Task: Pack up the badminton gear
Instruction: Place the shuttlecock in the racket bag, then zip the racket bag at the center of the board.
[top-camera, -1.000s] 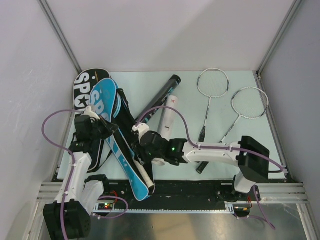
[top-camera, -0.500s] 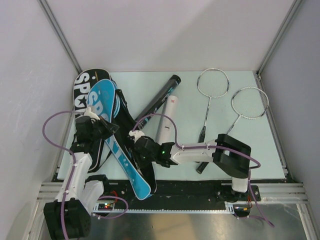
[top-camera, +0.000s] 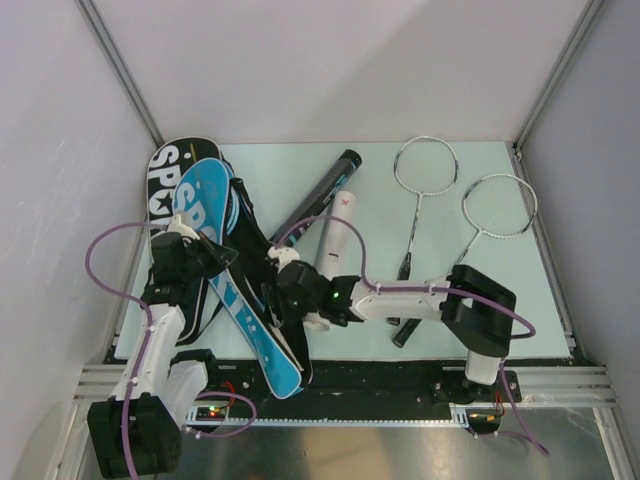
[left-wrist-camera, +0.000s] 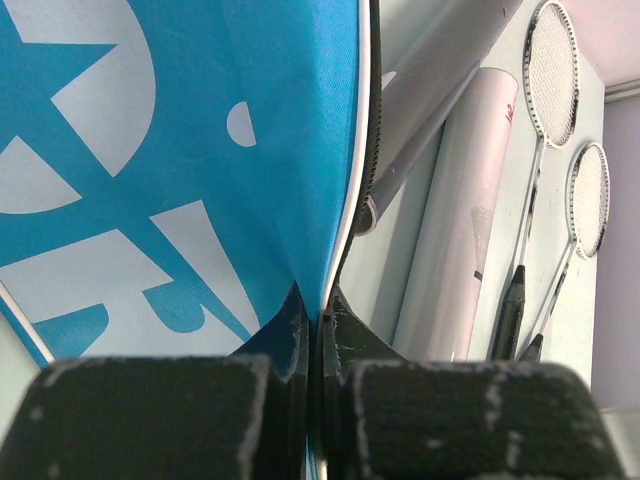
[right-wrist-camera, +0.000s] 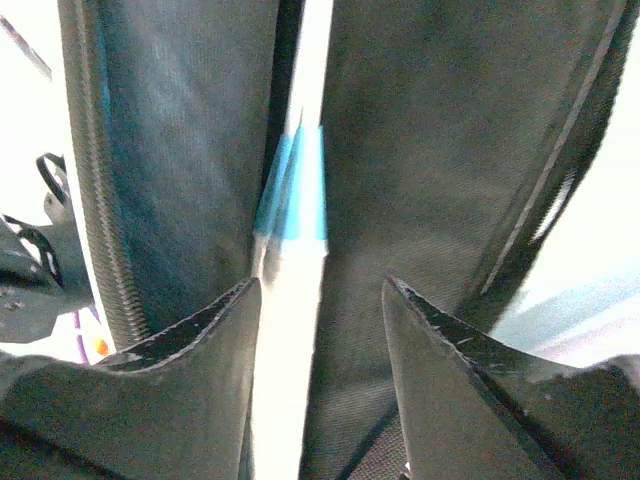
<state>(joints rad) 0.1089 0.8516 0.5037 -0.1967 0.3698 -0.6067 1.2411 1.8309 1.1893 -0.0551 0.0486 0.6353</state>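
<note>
Right arm's elbow has swung right. Right fingers (right-wrist-camera: 190, 340) spread astride white racket handle (right-wrist-camera: 285, 380), gripping nothing. Left fingers (left-wrist-camera: 288, 335) clamp blue cover (left-wrist-camera: 180, 150) edge between them. Risk: thin pinch slips free.

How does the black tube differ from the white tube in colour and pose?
The black tube is dark and lies strongly slanted, reaching farther back. The white tube is pale and lies nearly straight front to back, with its middle hidden behind the right arm. Both lie flat on the table.
</note>
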